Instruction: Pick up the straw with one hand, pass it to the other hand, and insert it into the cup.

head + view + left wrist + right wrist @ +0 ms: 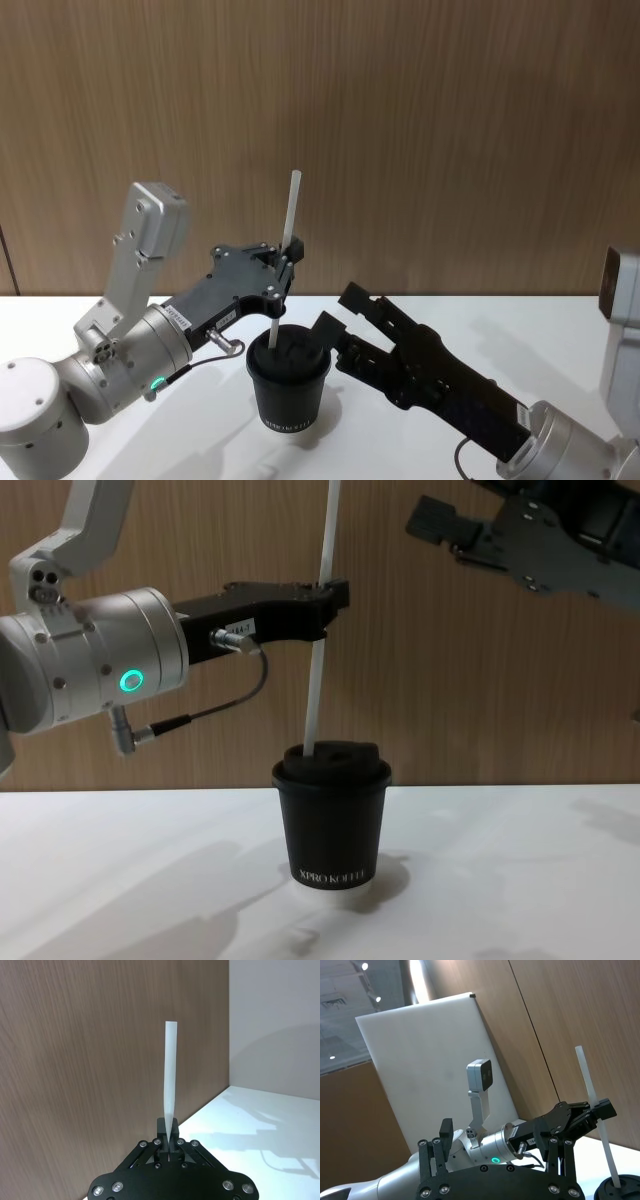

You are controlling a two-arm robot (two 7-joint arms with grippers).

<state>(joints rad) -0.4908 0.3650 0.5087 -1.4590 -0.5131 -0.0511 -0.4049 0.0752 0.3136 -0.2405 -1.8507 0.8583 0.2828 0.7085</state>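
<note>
Two grippers: our left gripper (288,252) pinches the thin white straw (286,255) upright, tip touching the black lidded paper cup (288,385); our right gripper (345,320) gapes wide at three o'clock.

1. White straw (318,650); plain, no pattern.
2. Black cup (333,825) with black lid; white lettering low on its side; pale bottom rim.
3. Left gripper (287,252) black; silver wrist with glowing green ring.
4. Right gripper (350,318) black.
5. White table (520,880); brown wood-grain wall (450,130).
</note>
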